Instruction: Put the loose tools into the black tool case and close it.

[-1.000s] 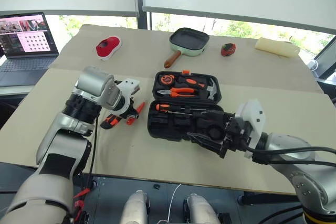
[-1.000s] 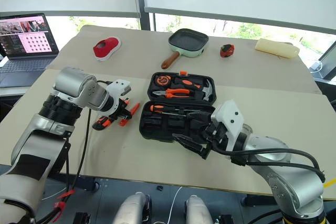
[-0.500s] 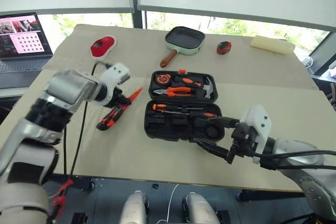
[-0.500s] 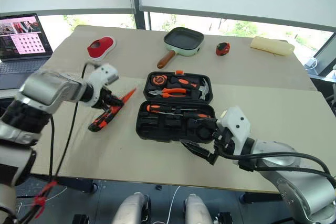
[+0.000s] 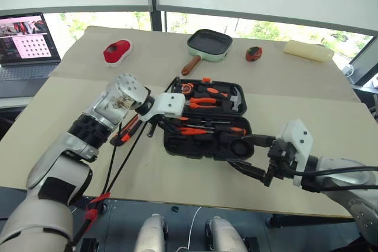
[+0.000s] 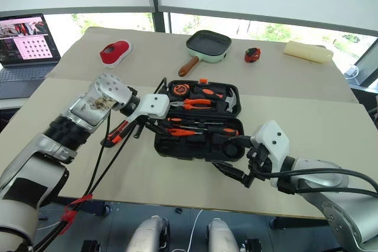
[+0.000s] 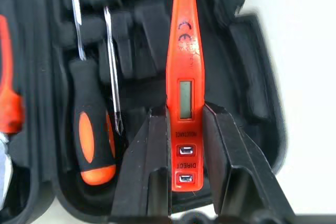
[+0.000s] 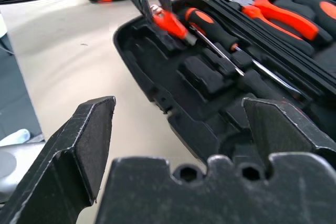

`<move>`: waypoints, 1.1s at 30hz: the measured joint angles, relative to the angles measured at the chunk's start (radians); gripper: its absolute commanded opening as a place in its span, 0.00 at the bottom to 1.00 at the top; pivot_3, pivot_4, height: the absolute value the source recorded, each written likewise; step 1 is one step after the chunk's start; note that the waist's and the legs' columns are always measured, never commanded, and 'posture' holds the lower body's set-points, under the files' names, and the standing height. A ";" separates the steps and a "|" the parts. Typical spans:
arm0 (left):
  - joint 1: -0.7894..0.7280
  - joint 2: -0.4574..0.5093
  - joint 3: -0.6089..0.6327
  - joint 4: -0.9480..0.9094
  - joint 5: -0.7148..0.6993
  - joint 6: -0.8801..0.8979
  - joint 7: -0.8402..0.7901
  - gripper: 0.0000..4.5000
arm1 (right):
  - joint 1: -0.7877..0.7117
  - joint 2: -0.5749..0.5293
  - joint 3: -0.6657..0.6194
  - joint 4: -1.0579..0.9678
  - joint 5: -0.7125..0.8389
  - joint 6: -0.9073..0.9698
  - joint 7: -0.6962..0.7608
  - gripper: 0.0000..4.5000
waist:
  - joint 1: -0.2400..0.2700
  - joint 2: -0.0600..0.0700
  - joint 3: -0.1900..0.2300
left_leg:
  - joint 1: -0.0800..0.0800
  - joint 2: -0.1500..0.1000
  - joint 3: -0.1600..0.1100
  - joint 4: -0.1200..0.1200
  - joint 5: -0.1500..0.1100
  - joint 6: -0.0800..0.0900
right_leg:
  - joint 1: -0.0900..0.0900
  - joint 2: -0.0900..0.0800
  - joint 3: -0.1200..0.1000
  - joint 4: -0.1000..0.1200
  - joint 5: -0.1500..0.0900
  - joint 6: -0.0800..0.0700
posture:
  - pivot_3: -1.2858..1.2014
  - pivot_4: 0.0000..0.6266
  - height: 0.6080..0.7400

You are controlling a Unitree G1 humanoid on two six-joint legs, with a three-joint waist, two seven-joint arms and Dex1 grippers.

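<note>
The black tool case (image 5: pixel 177 149) lies open on the table. My left gripper (image 7: pixel 186 111) is shut on the small slim orange tool (image 7: pixel 184 77), holding it low over the left end of the case's near half; whether it touches the case I cannot tell. Two orange-and-black screwdrivers (image 5: pixel 218 127) lie in that half beside it. An orange-black utility knife (image 5: pixel 124 134) rests on the table left of the case. My right gripper (image 5: pixel 245 154) stands open at the case's near right corner, holding nothing.
The case's far half holds pliers (image 5: pixel 204 103), a hammer and a tape measure. A green frying pan (image 5: pixel 209 44), a red object (image 5: pixel 118 52), a small red item (image 5: pixel 254 54) and a pale block (image 5: pixel 307 50) sit at the back. A laptop (image 5: pixel 23 42) stands far left.
My left gripper has carried the slim orange tool rightward from above the table by the knife to over the case, rolling its wrist. The right gripper has hardly moved.
</note>
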 measured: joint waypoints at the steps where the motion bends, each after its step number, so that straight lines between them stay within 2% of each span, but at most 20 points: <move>1: -0.014 -0.021 -0.004 0.031 0.025 0.000 -0.002 0.09 | 0.003 0.001 0.000 -0.003 0.000 0.000 -0.006 1.00 | 0.000 0.000 0.000 | 0.000 0.000 0.000 0.000 0.000 0.000 | 0.000 0.000 0.000 0.000 0.000 0.000 | 0.52 0.24 1.00; 5: -0.054 -0.097 -0.003 0.120 0.091 0.040 0.016 0.09 | 0.022 0.019 0.003 -0.023 0.002 0.000 -0.031 1.00 | 0.004 0.000 0.000 | 0.000 -0.001 0.000 0.001 0.000 0.000 | 0.001 -0.001 0.000 0.000 0.000 0.001 | 0.52 0.24 1.00; 15: -0.130 -0.159 -0.022 0.237 0.237 0.046 -0.004 0.09 | 0.034 0.062 0.016 -0.043 -0.001 0.000 -0.086 1.00 | 0.005 0.000 0.000 | 0.000 0.000 -0.001 0.006 0.000 0.000 | 0.001 0.000 0.000 0.004 0.000 0.001 | 0.52 0.24 1.00; 23: -0.150 -0.199 -0.024 0.268 0.292 0.074 -0.007 0.09 | 0.034 0.086 0.039 -0.042 -0.010 -0.009 -0.107 1.00 | 0.005 0.001 -0.001 | 0.001 0.000 -0.002 0.007 0.000 0.000 | 0.003 0.000 0.000 0.004 0.000 0.001 | 0.52 0.24 1.00; 25: -0.150 -0.202 -0.018 0.267 0.295 0.095 -0.010 0.31 | 0.038 0.086 0.039 -0.042 -0.010 -0.015 -0.108 1.00 | 0.005 0.001 -0.001 | 0.001 0.000 -0.002 0.007 0.000 0.000 | 0.003 0.000 0.000 0.005 0.000 0.001 | 0.52 0.24 1.00; 30: -0.150 -0.198 0.006 0.260 0.293 0.165 -0.042 0.62 | 0.040 0.086 0.039 -0.042 -0.010 -0.022 -0.108 1.00 | 0.000 0.001 -0.001 | 0.000 0.000 -0.002 0.006 0.000 0.000 | 0.001 0.000 0.000 0.005 0.000 0.001 | 0.52 0.24 1.00; 33: -0.149 -0.168 0.027 0.224 0.285 0.203 -0.074 0.62 | 0.040 0.086 0.039 -0.042 -0.010 -0.023 -0.108 1.00 | -0.006 0.001 -0.001 | -0.001 0.001 -0.002 0.006 0.000 0.000 | 0.000 0.001 0.000 0.005 0.000 0.001 | 0.52 0.24 1.00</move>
